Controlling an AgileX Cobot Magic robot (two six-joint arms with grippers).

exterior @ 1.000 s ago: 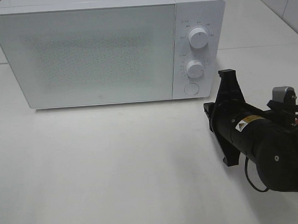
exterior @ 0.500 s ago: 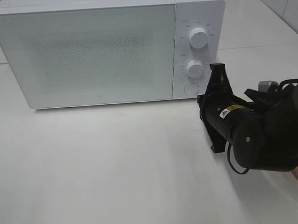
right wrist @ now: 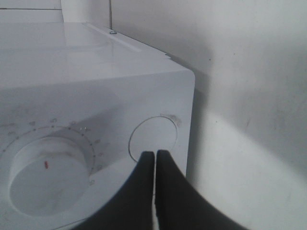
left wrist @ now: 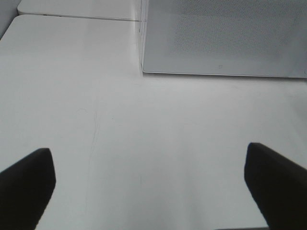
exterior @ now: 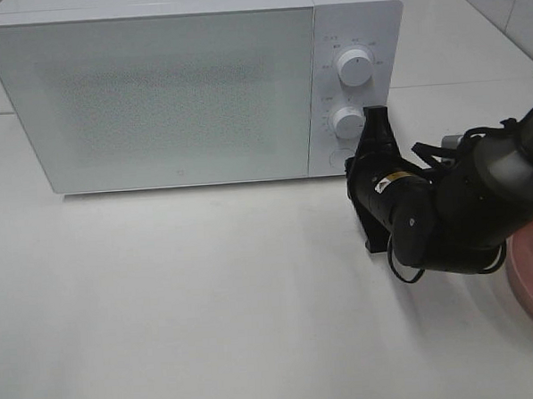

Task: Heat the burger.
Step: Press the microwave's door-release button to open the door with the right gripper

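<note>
White tabletop (exterior: 165,303): right claw (right wrist: 155,154) pinched together at round button (right wrist: 156,132) on microwave (exterior: 153,89), left claw (left wrist: 148,152) apart.

Right gripper (right wrist: 154,153) black; arm (exterior: 464,211) glossy black, yellow sticker (exterior: 393,182), cable (exterior: 403,271).

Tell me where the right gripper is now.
On the exterior view's right, the right gripper points at the round button on the microwave, below its lower knob.

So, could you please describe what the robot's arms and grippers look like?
The right arm is glossy black and rounded, with a small yellow-and-white warning label and a thin black cable looping beneath. The right gripper has black tapered fingers; the left gripper shows broad matte black fingertips.
</note>
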